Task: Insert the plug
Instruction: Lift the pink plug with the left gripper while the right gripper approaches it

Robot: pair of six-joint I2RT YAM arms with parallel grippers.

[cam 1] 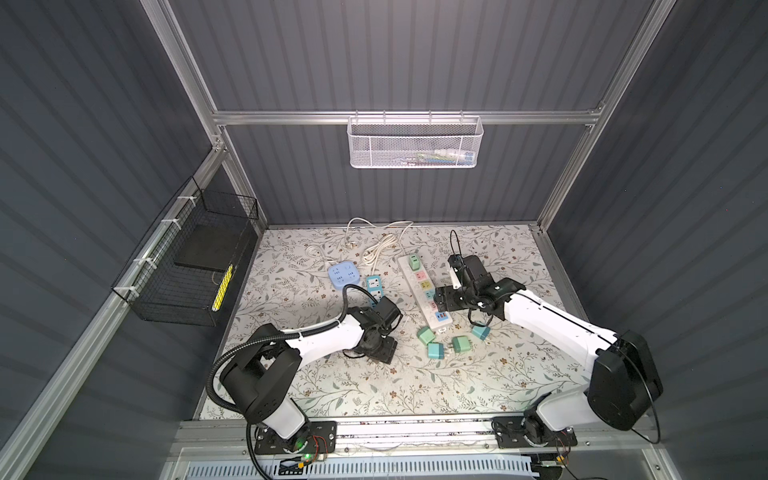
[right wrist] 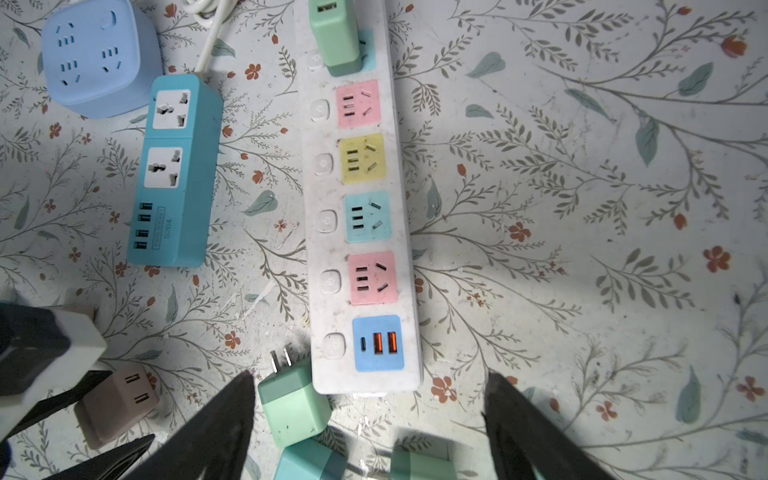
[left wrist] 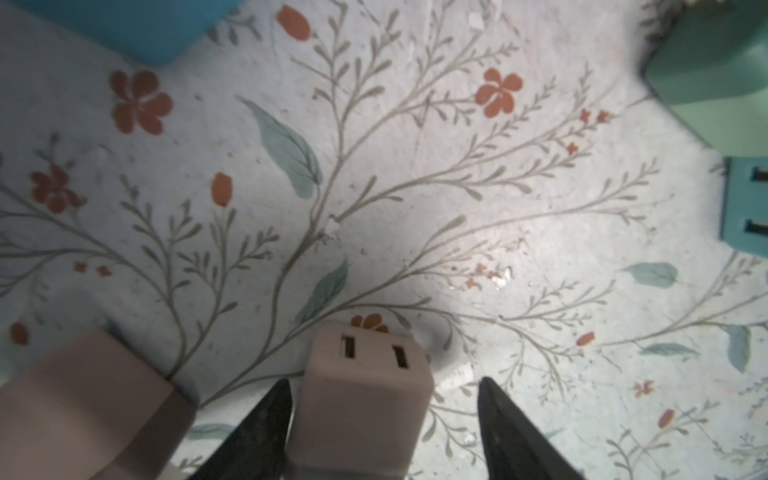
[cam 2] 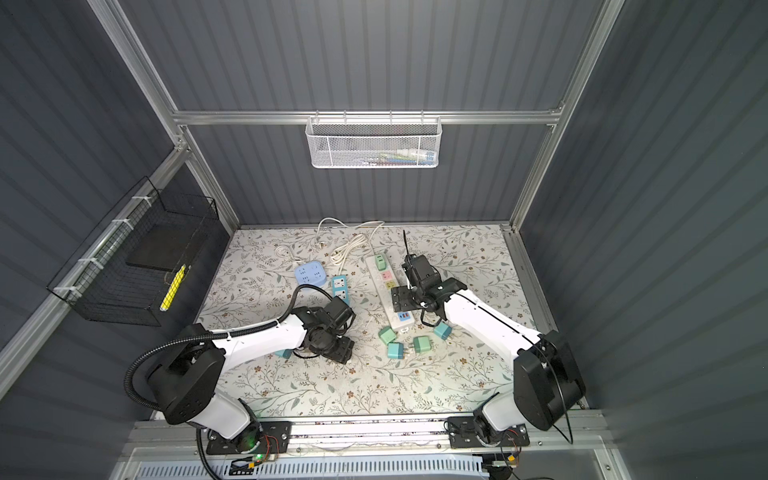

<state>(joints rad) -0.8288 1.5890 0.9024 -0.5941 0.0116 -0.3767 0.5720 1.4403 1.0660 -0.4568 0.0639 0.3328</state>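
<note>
A pinkish-beige plug (left wrist: 361, 399) with two slots on its face stands on the floral mat between the fingers of my left gripper (left wrist: 384, 380). One finger lies against its side and the other stands clear of it, so the jaws are open. The white power strip (cam 1: 419, 291) with coloured sockets runs down the middle of the mat. A green plug (right wrist: 334, 37) sits in its far socket. My right gripper (right wrist: 370, 374) hangs open above the strip's (right wrist: 320, 249) USB end, holding nothing. The beige plug (right wrist: 116, 403) also shows in the right wrist view.
Several loose green and teal plugs (cam 1: 435, 351) lie near the strip's front end, one (right wrist: 291, 407) beside a right finger. A blue cube socket (cam 1: 343, 274), a teal socket bar (cam 1: 374, 286) and white cables (cam 1: 374, 249) lie at the back left. Another beige block (left wrist: 83, 407) sits close by.
</note>
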